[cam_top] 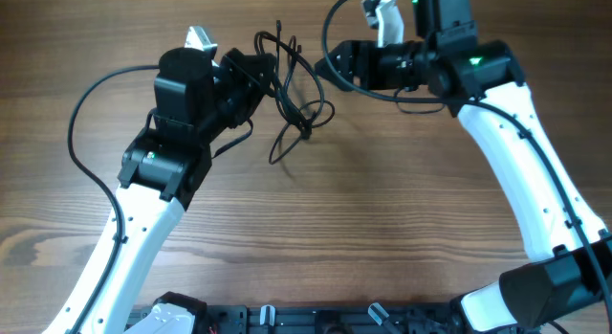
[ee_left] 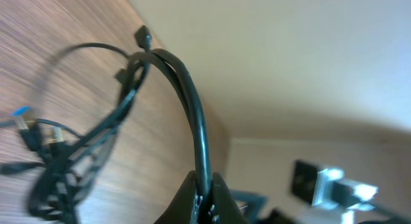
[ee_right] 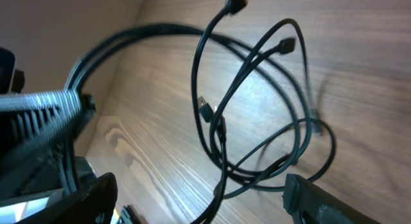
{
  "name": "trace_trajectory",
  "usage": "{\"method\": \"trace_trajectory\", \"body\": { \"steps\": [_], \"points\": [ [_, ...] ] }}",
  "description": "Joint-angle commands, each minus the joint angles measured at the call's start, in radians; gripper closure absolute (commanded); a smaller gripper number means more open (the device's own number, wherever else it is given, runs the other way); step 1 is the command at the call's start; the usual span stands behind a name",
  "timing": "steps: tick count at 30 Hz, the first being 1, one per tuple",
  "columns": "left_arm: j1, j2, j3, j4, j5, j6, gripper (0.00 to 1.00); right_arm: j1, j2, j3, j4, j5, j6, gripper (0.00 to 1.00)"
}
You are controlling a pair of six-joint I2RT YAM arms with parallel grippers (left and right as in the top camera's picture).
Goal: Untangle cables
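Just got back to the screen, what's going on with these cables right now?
The left pincer is shut on two strands of the cables, and those strands arc from its fingers over to the rest of the tangle hanging above the table. The right pincer is open and faces the tangle from the other side, holding nothing. The cords are looped through one another between the two arms, so the untangling is not done.

Matt brown wood grain on the table [cam_top: 382, 229], smooth and faintly streaked. Thin cables [cam_top: 306, 122] sheathed in smooth black plastic with a slight sheen, bare metal glinting at one plug [ee_right: 204, 109]. Glossy white plastic on the arm shells [cam_top: 521, 171], matt black plastic on the joint housings [cam_top: 182, 85].
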Motion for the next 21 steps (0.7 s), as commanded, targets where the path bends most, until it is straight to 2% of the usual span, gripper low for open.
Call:
{"method": "trace_trajectory", "body": {
  "steps": [1, 4, 7, 12, 16, 18, 21],
  "points": [
    [0.005, -0.008, 0.003, 0.038, 0.012, -0.222, 0.96, 0.069, 0.021, 0.008, -0.003, 0.134, 0.089, 0.15],
    [0.005, -0.008, 0.003, 0.037, 0.012, -0.304, 0.96, 0.102, 0.055, 0.008, -0.013, 0.211, 0.15, 0.15],
    [0.005, -0.008, 0.003, 0.037, 0.012, -0.412, 0.96, 0.103, 0.079, 0.008, -0.023, 0.214, 0.151, 0.16],
    [0.005, -0.008, 0.003, 0.037, 0.011, -0.665, 0.96, 0.061, 0.082, 0.009, -0.017, 0.219, -0.027, 0.12],
    [0.005, -0.008, 0.003, 0.051, 0.012, -0.802, 0.96, 0.035, 0.089, 0.008, -0.019, 0.189, -0.075, 0.11],
    [0.005, -0.008, 0.003, 0.071, 0.01, -0.838, 0.96, 0.035, 0.1, 0.008, -0.03, 0.202, -0.056, 0.11],
    [0.022, -0.008, 0.003, 0.115, -0.012, -0.875, 0.96, 0.031, 0.126, 0.008, -0.077, 0.359, 0.062, 0.09]
  ]
}}
